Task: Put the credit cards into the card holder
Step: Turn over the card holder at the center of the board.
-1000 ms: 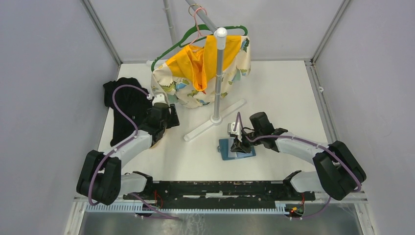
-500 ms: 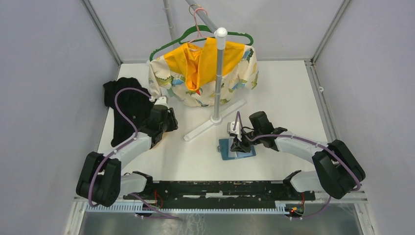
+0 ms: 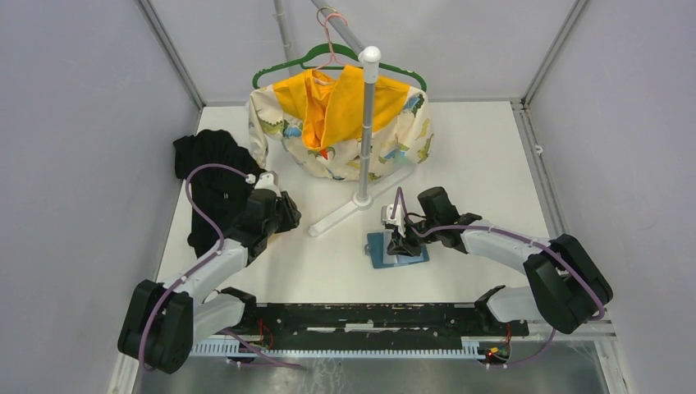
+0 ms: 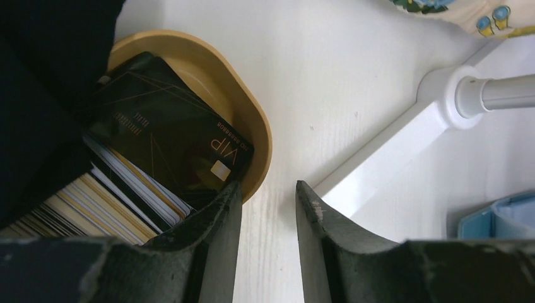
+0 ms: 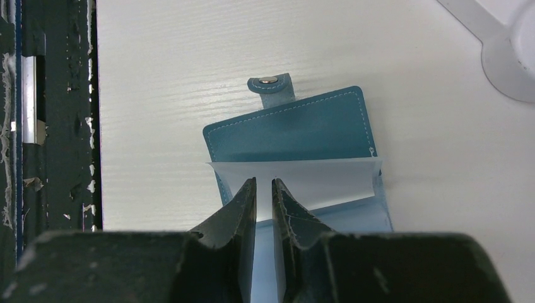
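Two arms, quick pass. The left fingers [image 4: 230,208] are matte black with scuffed tips. They stand partly apart with only bare white desk [image 4: 353,76] in the gap, so I have nothing held. One tip overlaps the rim of the tan oval tray [image 4: 251,118], which is smooth with a rounded end. The credit cards [image 4: 167,129] lie in that tray. The top one is glossy black with fine gold lines, "VIP" lettering and a small chip. Under it is a fanned stack whose edges read as black, white and cream stripes. Black cloth [image 4: 44,82] overlaps the tray's other end. Only the left wrist view gives me the tray and cards; from the top the left arm covers them. The top view shows a patterned cream garment [image 3: 402,135] with yellow lining on a green hanger [image 3: 287,67], hung from a grey pole stand [image 3: 365,123]. The card holder [image 5: 296,123] lies open on the desk just in front of that stand's white base. It is teal and leather-like with pale stitching and a tab with a metal snap. Inside it is paler blue-grey, with a whitish leaf raised across it. The right fingers [image 5: 249,202] are closed to a thin slit on that leaf.
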Action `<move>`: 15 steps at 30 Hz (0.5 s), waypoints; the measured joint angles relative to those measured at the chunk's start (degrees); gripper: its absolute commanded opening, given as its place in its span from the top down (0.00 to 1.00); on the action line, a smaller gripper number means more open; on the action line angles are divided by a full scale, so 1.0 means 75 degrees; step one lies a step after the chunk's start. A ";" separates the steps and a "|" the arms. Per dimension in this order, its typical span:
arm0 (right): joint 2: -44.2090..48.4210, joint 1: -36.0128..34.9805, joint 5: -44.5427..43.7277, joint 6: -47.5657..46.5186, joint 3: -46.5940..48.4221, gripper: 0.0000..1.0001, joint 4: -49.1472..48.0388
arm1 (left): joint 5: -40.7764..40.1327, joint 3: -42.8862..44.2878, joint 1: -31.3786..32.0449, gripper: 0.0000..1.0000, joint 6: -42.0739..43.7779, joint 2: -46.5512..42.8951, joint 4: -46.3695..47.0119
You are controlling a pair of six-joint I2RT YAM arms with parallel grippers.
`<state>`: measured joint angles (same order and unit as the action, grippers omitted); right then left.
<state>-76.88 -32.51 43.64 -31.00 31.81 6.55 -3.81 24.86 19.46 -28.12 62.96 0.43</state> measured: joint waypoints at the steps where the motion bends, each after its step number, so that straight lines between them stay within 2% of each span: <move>1: 0.0000 0.0000 0.0000 -0.0012 0.0000 0.80 0.0000 | 0.0020 -0.0070 0.0041 0.58 -0.0055 -0.0105 -0.0015; 6: 0.0000 0.0000 0.0003 -0.0017 0.0000 0.80 0.0000 | 0.0096 -0.0379 0.0312 0.58 -0.0414 -0.0638 -0.0160; 15: 0.0000 0.0000 0.0000 -0.0038 0.0000 0.80 0.0003 | -0.0096 -0.0702 0.1279 0.58 -0.1174 -0.1169 -0.0289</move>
<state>-76.88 -32.51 43.64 -31.29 31.81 6.57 -4.54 19.59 29.06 -36.93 54.19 -1.74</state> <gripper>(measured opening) 0.199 0.425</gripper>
